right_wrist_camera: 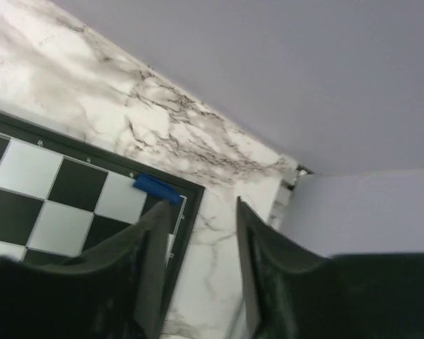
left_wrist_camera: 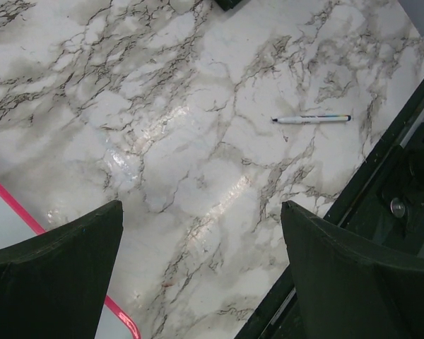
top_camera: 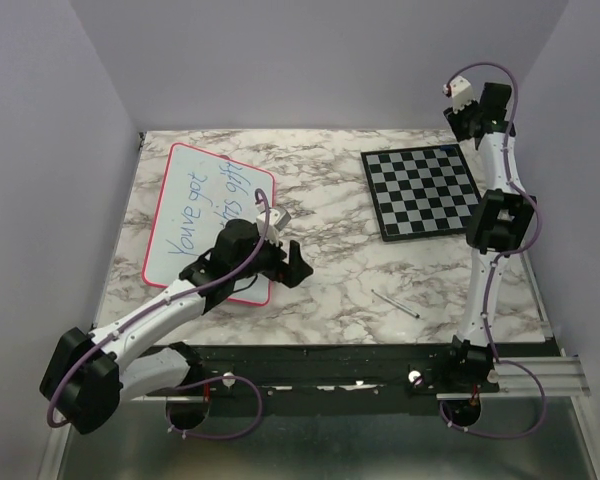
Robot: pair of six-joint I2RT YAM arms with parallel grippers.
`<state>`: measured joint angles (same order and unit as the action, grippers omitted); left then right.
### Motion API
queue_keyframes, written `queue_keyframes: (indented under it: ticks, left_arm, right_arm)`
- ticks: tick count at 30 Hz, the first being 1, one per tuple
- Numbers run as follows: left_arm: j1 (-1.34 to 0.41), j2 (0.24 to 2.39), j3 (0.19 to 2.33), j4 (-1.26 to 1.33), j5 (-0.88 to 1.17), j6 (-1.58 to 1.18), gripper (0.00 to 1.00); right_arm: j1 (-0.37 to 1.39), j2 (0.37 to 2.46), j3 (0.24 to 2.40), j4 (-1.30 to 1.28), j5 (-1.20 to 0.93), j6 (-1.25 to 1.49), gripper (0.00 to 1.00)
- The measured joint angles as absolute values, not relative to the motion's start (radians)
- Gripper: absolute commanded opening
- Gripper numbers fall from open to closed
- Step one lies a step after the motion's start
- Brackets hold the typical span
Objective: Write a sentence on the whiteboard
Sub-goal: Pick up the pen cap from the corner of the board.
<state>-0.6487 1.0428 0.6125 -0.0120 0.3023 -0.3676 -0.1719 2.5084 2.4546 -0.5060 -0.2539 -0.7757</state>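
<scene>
Smear risk, we reckon: left tool [top_camera: 294, 262], spread wide, empty, hangs near sentence [top_camera: 192, 215] on whiteboard [top_camera: 185, 160]; right tool [right_wrist_camera: 201, 208] apart.

Whiteboard [top_camera: 194, 166]: blue handwritten sentence [top_camera: 186, 216], two lines. First line: "You've got". Second line, start hidden behind arm: roughly "…is gift". Pen [left_wrist_camera: 311, 119]: markings too small to read.

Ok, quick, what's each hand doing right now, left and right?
Left hand: wide open, holding nothing.
Right hand: partly open, holding nothing.
</scene>
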Motion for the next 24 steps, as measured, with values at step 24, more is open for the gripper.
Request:
queue_keyframes:
  ticks: [24]
  left_arm:
    - [-0.643,1.237,0.697,0.054,0.349,-0.394,0.99]
  right_arm:
    - [-0.237,2.545,2.475,-0.408,-0.428,-0.083,0.36]
